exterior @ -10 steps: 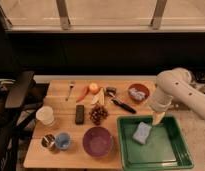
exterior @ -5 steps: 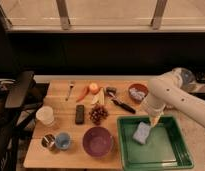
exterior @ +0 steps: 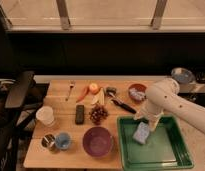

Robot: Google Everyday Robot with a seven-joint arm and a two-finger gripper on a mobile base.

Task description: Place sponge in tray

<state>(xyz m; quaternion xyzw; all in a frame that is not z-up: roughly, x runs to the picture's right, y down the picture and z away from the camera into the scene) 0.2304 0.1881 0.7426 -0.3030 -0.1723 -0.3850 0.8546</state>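
One blue sponge (exterior: 141, 132) lies inside the green tray (exterior: 168, 152), on its floor near the left wall, and it looks flat and settled rather than hung in the air. The gripper (exterior: 150, 121) hangs low over the tray at the end of the white arm, just above and to the right of the sponge, close enough that contact between them cannot be ruled out; it is part open and is not holding the sponge. By the look of it the step in hand is the descent to grasp the sponge, with the fingers open and yet to close. To do that well, the fingers should close firmly on the sponge before any rise, and the rise should go straight up, so that the soft sponge is neither dragged along the floor nor carried back out over the rim. To the gripper's left, well outside the tray, a purple bowl (exterior: 98, 140) and a bunch of grapes (exterior: 98, 114) sit on the wooden worktop (exterior: 61, 95), and beyond the gripper a black-handled utensil (exterior: 123, 105) lies near the tray's far left corner; a sideways swing on leaving could knock it, so a vertical exit is the safer path.
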